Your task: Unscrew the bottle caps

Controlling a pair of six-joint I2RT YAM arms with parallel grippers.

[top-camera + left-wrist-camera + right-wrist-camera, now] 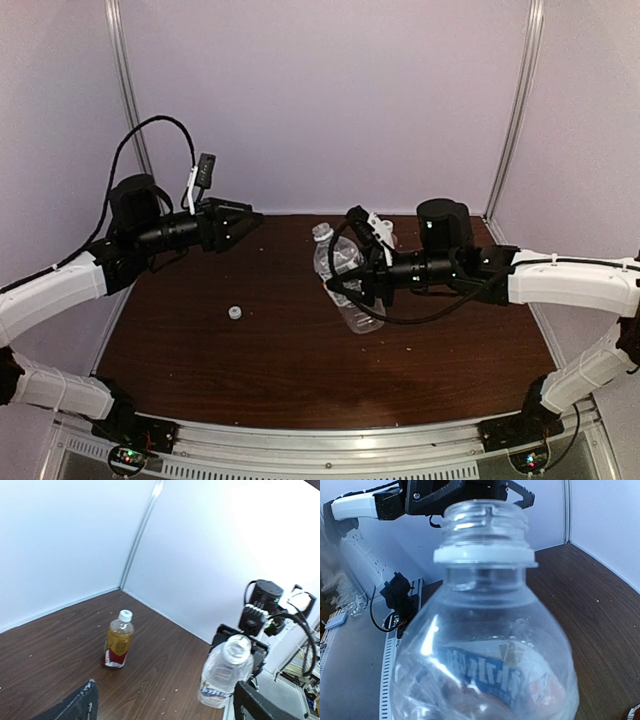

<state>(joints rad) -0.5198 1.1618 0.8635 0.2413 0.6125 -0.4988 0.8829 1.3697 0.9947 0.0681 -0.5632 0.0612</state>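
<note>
The right gripper [345, 287] clamps the clear plastic bottle with the white-blue label [333, 258], whose threaded neck is bare. A small round white screw cap [235, 313] lies loose on the dark wooden table [300, 370], well to the bottle's left, and the left gripper [245, 222] hangs with its jaws spread wide and empty. Only the left wrist view clearly shows the amber bottle with red-white label [119, 642], upright near the back corner with its own white cap on.

Open bottle [335, 260] ctr of table [300, 370], loose cap [235, 313] to its left, capped bottle [119, 641] farther back
</note>
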